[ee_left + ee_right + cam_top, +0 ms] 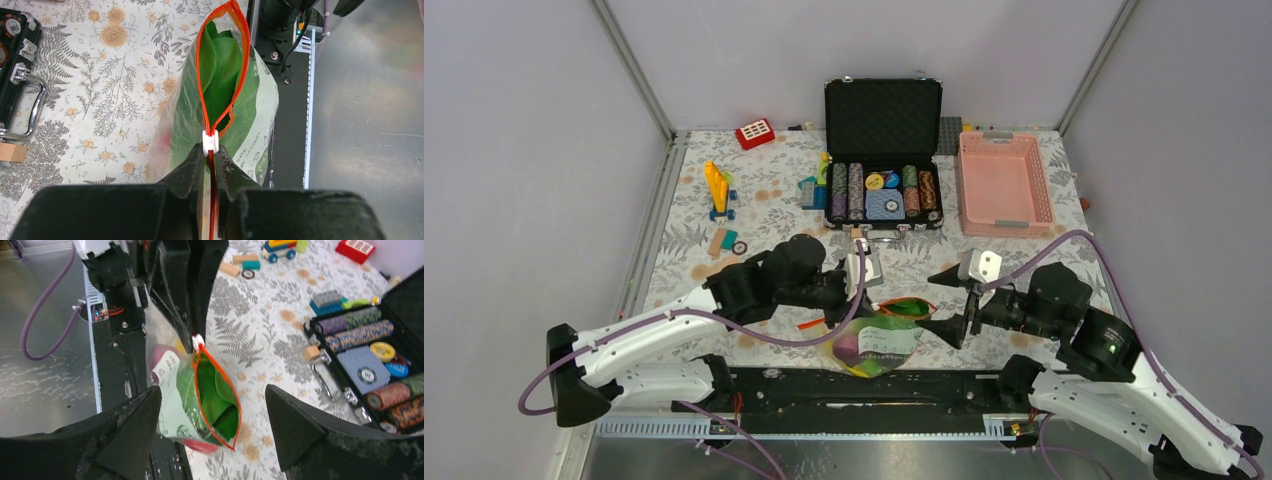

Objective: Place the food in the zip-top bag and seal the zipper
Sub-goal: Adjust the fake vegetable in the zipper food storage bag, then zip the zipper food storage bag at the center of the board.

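Left gripper [210, 159]: clamped on orange-red plastic zipper strip [199, 60], behind its white slider [210, 142]. Clear floppy plastic zip-top bag [264, 107] ahead of the fingers, mouth part-open, green leafy toy food [220, 75] inside. Right gripper [210, 399]: spread wide, bag mouth between its fingers.

Seen from above, an open black poker-chip case [883, 118] sits at 12 o'clock on the floral tablecloth [774, 215], with stacked chips [856, 190] lying in rows inside. A pink mesh basket [1004, 183] stands just beside it at 2 o'clock. A red block [755, 133] lies at 11 o'clock. A yellow-and-blue block toy [718, 190] is at 10 o'clock, with a wooden block [721, 241] near it.
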Controlling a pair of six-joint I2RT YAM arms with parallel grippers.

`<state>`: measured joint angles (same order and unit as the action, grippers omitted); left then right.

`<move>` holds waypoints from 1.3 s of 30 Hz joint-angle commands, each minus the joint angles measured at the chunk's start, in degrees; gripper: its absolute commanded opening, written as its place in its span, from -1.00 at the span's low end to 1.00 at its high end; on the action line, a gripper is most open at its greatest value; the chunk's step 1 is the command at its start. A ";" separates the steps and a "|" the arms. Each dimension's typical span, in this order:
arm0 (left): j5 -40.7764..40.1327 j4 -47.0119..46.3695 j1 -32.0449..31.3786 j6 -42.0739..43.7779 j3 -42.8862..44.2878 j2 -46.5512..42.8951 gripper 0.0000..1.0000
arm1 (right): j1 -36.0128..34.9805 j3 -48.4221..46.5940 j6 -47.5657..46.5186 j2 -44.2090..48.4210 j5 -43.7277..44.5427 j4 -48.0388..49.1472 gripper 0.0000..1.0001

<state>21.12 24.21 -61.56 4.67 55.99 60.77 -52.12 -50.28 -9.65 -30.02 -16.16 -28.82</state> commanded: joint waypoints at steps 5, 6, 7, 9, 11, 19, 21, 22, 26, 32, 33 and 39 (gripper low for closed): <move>4.24 -3.44 -0.14 0.99 1.58 -0.96 -1.00 | 0.17 -1.96 -5.98 -10.25 -10.51 6.59 0.66; 4.51 -3.38 -0.14 1.06 1.58 -1.07 -1.00 | 0.17 -2.68 -7.31 -12.05 -11.90 6.64 0.65; 4.73 -3.30 -0.14 1.13 1.58 -1.09 -1.00 | 0.17 -3.19 -8.77 -13.96 -13.01 7.02 0.64; 5.17 -3.08 -0.14 1.26 1.65 -1.08 -1.00 | 0.17 -4.59 -10.54 -17.81 -15.02 7.82 0.63; 5.36 -2.73 -0.22 1.31 1.67 -1.01 -1.00 | 0.17 -5.95 -11.73 -20.67 -16.54 8.25 0.61; 5.53 -2.32 -0.24 1.69 1.75 -1.27 -1.00 | 0.15 -7.55 -14.53 -25.65 -19.42 6.70 0.25; 5.39 -2.30 -0.23 1.75 1.86 -1.27 -1.00 | 0.20 -7.30 -14.76 -25.80 -20.26 6.09 0.06; 5.34 -2.28 -0.23 1.75 1.85 -1.15 -1.00 | 0.18 -7.09 -14.71 -25.86 -20.61 6.22 0.01; 4.61 -2.24 -0.23 1.60 2.17 -0.62 -1.00 | 0.17 -6.91 -13.75 -26.47 -21.22 6.72 -0.21; 3.30 -2.92 -0.23 0.46 2.83 0.25 -1.00 | 0.17 -6.55 -13.86 -27.55 -19.97 4.76 -0.22; 3.08 -2.94 -0.23 0.36 2.90 0.45 -1.00 | 0.16 -6.42 -13.78 -27.71 -19.96 4.61 -0.21; 1.35 -2.94 -0.23 -0.50 3.11 1.19 -1.00 | 0.17 -5.97 -14.03 -28.24 -20.44 2.36 -0.15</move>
<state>23.77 26.46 -61.56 5.52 55.99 62.00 -51.90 -55.42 -22.90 -57.60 -36.14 -23.42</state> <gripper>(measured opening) 0.070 0.423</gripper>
